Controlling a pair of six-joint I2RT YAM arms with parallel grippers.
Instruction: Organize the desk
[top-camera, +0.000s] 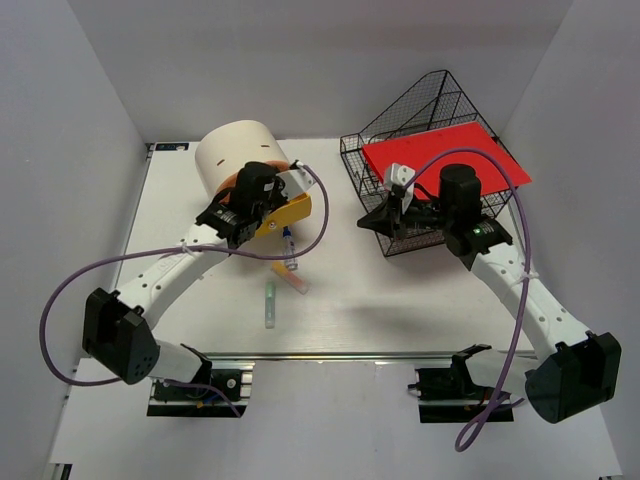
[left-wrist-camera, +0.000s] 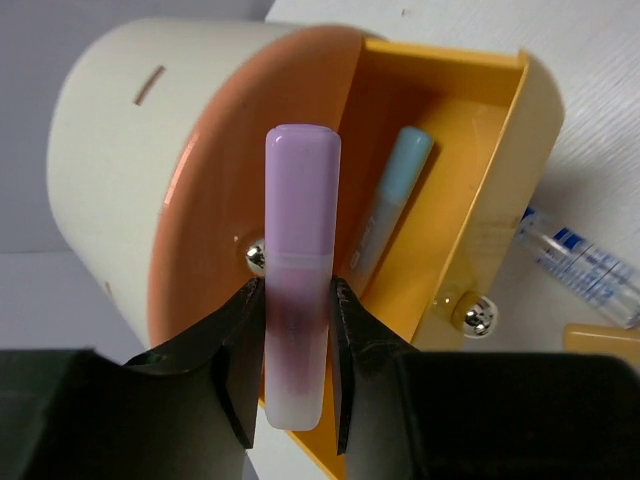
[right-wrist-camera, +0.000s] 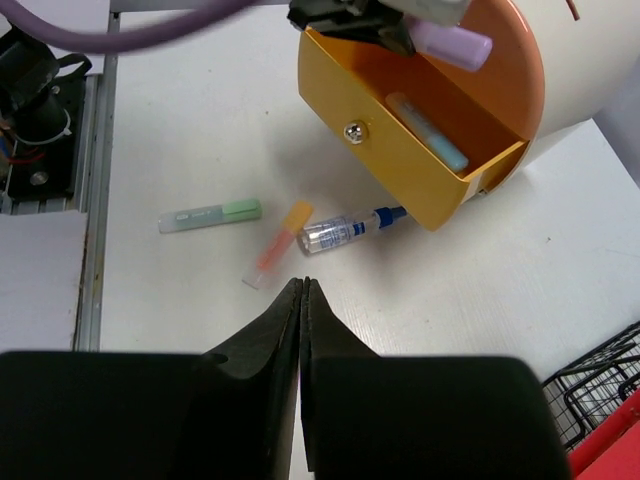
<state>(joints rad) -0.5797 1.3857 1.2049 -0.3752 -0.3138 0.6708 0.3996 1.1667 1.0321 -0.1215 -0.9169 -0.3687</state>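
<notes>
**Purple highlighter held over the open drawer**

The white desk (top-camera: 400, 300) spreads beneath everything, its metal rail along the near edge by the arm bases. At its far left lies a cream round box (top-camera: 235, 150). At the far right stands a black wire basket (top-camera: 420, 100) with a red sheet (top-camera: 440, 155) resting on it. The box's yellow drawer (left-wrist-camera: 480, 200) is pulled out.

The left gripper (left-wrist-camera: 297, 305) is partly closed and clamps a purple highlighter (left-wrist-camera: 300, 200) above the drawer. The right gripper (right-wrist-camera: 300, 290) hangs beside the basket, jaws pressed together with nothing between them.

A blue highlighter (left-wrist-camera: 395, 190) lies in the drawer. On the desk in front lie a green highlighter (right-wrist-camera: 210, 215), an orange highlighter (right-wrist-camera: 278, 243) and a clear pen (right-wrist-camera: 345, 230).
</notes>
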